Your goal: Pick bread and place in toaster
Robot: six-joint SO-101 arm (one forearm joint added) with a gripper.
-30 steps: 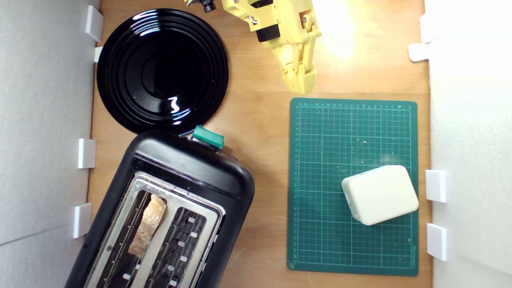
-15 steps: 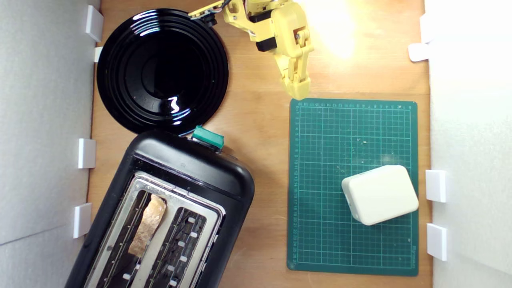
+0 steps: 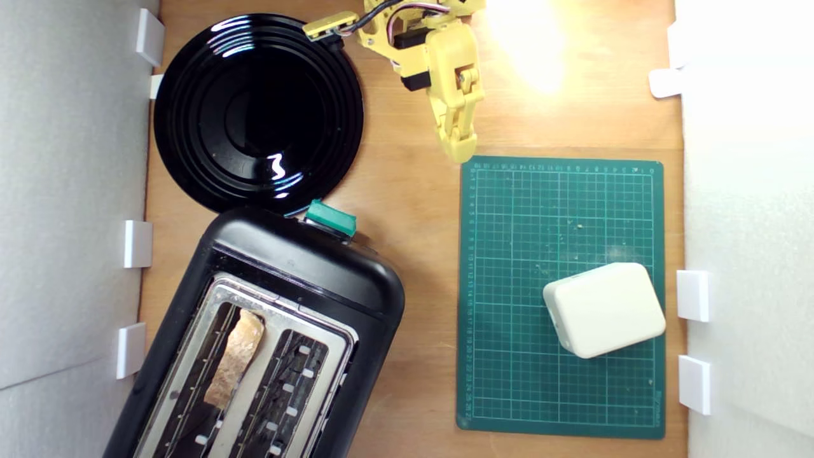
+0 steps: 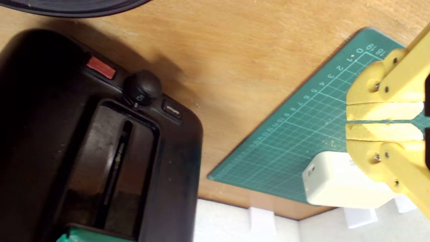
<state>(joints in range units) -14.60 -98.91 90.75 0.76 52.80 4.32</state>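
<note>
The bread (image 3: 235,358), a wedge with a brown crust, stands in one slot of the black toaster (image 3: 305,273) at the exterior view's lower left. Its teal lever knob (image 3: 330,218) faces the plate. My yellow gripper (image 3: 460,151) hangs over bare wood at the top centre, just off the green mat's corner and far from the toaster. It is shut and holds nothing. In the wrist view the gripper (image 4: 349,121) shows its two pads nearly touching over the mat, and the toaster (image 4: 174,141) fills the other side with its lever slot and black dial; the bread is hidden there.
A glossy round black plate (image 3: 191,108) lies at the exterior view's upper left, next to the toaster. A green cutting mat (image 3: 509,286) covers the right half with a cream-white plastic block (image 3: 604,310) on it. White walls with clips (image 3: 693,295) border both sides.
The gripper has swung a little toward the exterior view's left and its fingers have drawn together. The bread, toaster and block have not moved.
</note>
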